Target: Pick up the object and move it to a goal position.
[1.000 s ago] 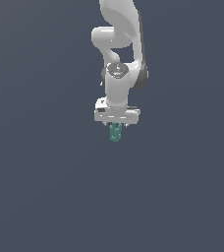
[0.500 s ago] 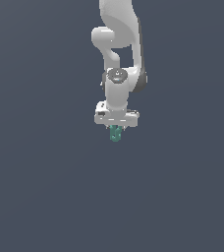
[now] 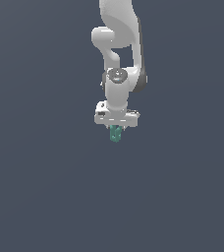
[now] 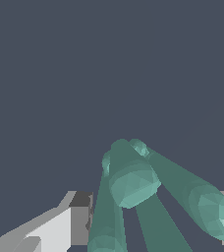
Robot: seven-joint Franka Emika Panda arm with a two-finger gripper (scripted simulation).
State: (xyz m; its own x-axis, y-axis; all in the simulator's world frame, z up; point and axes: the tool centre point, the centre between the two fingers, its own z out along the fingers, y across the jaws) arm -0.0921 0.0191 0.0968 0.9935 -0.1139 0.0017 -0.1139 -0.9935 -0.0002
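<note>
- No tabletop edge or corner shows in either view: a flat, even slate-grey field fills both pictures out to every border, so nothing can be placed against an edge.
- In the exterior view, open grey room lies on every side of the white Panda arm [image 3: 118, 59], with more of it toward the exterior view's left and below than toward the exterior view's right.
- The arm comes in from the upper border and hangs straight down, wrist vertical.
- The gripper [image 3: 116, 132] points downward, its fingers drawn close together around the teal-green forked piece [image 3: 116, 134], which sticks out just beneath the white hand body.
- In the wrist view the forked piece [image 4: 133, 182] fills the lower half, its rounded prongs spreading toward the camera. A white and grey finger [image 4: 60, 226] sits right beside one prong; whether the pad touches it is not clear.
- The piece shows against plain grey only; whether it touches any surface cannot be told.
</note>
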